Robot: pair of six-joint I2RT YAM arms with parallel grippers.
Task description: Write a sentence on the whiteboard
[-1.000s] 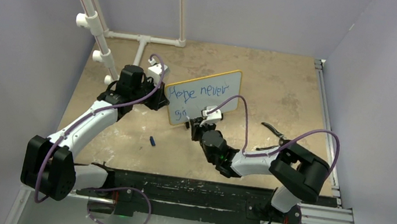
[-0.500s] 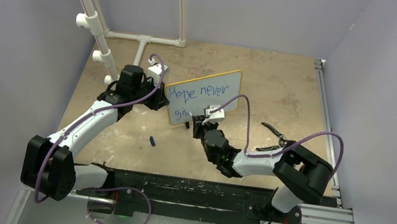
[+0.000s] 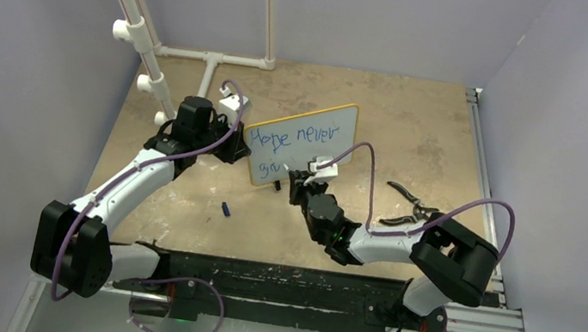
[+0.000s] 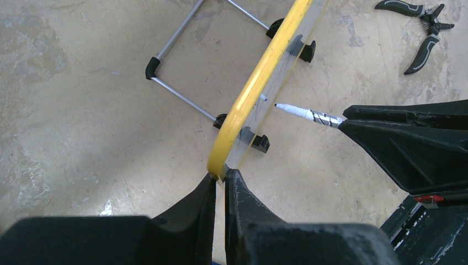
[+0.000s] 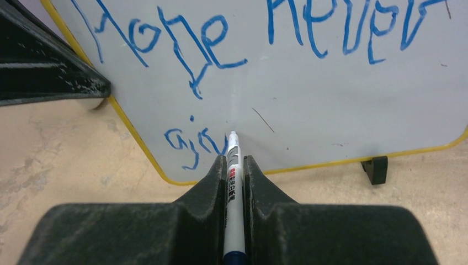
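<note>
The whiteboard (image 3: 319, 148), white with a yellow frame (image 4: 259, 77), stands tilted on the table. The sentence (image 5: 265, 30) on it reads "Hope never" in blue, with "giv" (image 5: 194, 142) begun on a second line. My left gripper (image 4: 222, 179) is shut on the board's left edge; it shows in the top view (image 3: 235, 142). My right gripper (image 5: 234, 165) is shut on a white marker (image 5: 233, 187) with its tip at the board, just right of "giv". The marker also shows in the left wrist view (image 4: 306, 114).
Black pliers (image 3: 407, 201) lie on the table to the right of the board, also seen in the left wrist view (image 4: 422, 27). A small blue cap (image 3: 226, 208) lies in front of the board. A white pipe frame (image 3: 133, 22) stands at the back left.
My right gripper has moved the marker a little to the right along the second line, adding to the blue letters. The left arm and the board have not moved.
</note>
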